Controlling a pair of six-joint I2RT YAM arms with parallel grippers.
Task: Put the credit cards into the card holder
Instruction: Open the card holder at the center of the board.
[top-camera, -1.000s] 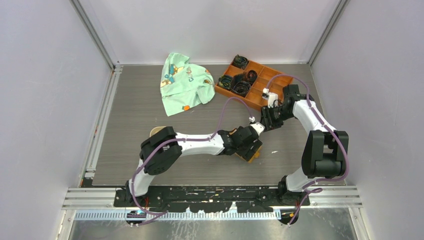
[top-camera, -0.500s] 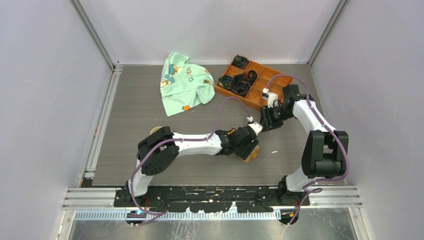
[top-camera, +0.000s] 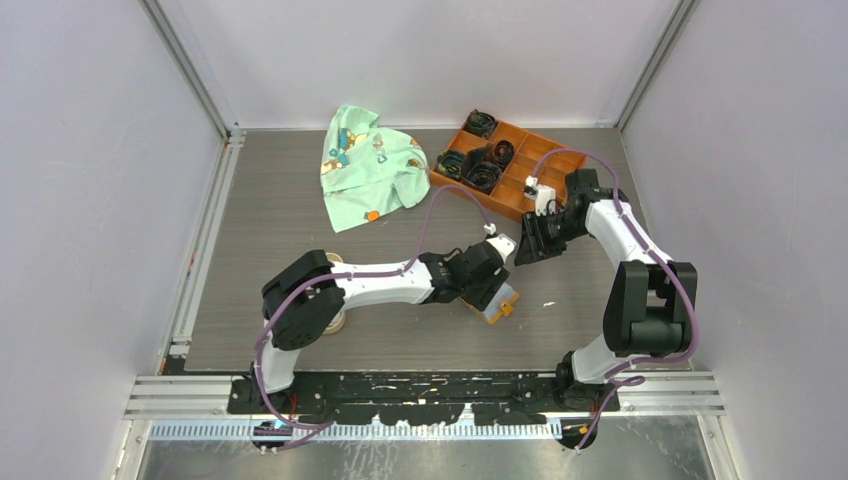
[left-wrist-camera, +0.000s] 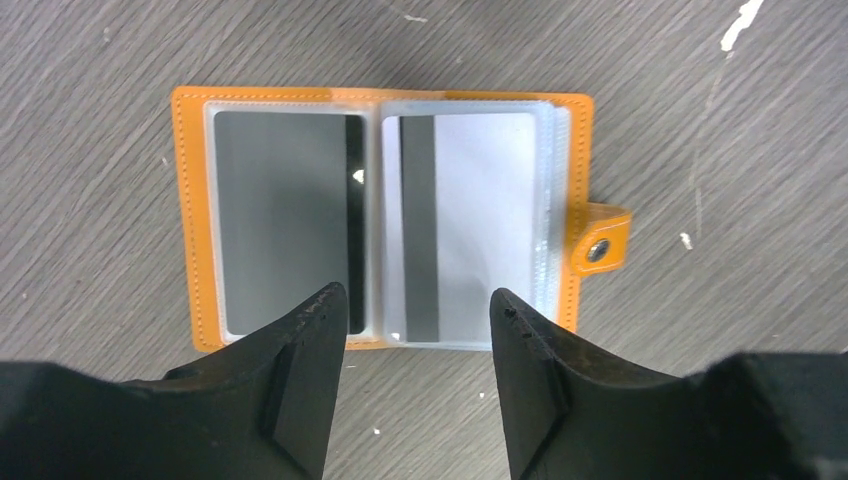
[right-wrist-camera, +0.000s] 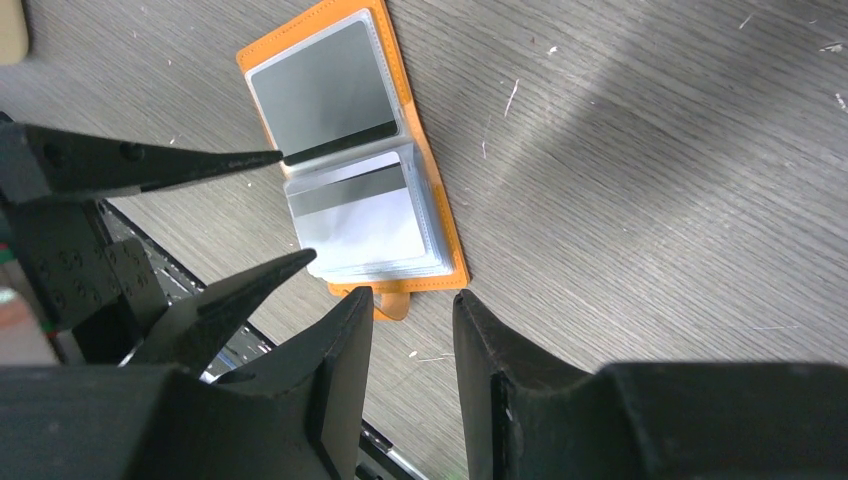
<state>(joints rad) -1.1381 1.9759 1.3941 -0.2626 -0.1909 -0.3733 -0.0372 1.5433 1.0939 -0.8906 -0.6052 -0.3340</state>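
Note:
The orange card holder (left-wrist-camera: 192, 200) lies open and flat on the table, its snap tab (left-wrist-camera: 598, 250) to the right. A grey card (left-wrist-camera: 280, 220) sits in its left sleeve. A white card with a grey stripe (left-wrist-camera: 480, 220) sits in the right stack of sleeves. My left gripper (left-wrist-camera: 415, 292) hovers just above the holder's near edge, open and empty. My right gripper (right-wrist-camera: 412, 295) is open and empty, a little above the table beside the holder's (right-wrist-camera: 430, 284) tab end. In the top view the holder (top-camera: 499, 304) lies partly under my left gripper. I see no loose card.
An orange compartmented tray (top-camera: 505, 165) with coiled cables stands at the back right. A pale green printed cloth (top-camera: 368, 165) lies at the back centre. A tan dish (right-wrist-camera: 10, 30) is near the left arm's elbow, mostly hidden.
My left gripper has moved a little to the left above the card holder, which now shows open on the table. The right arm has barely moved.

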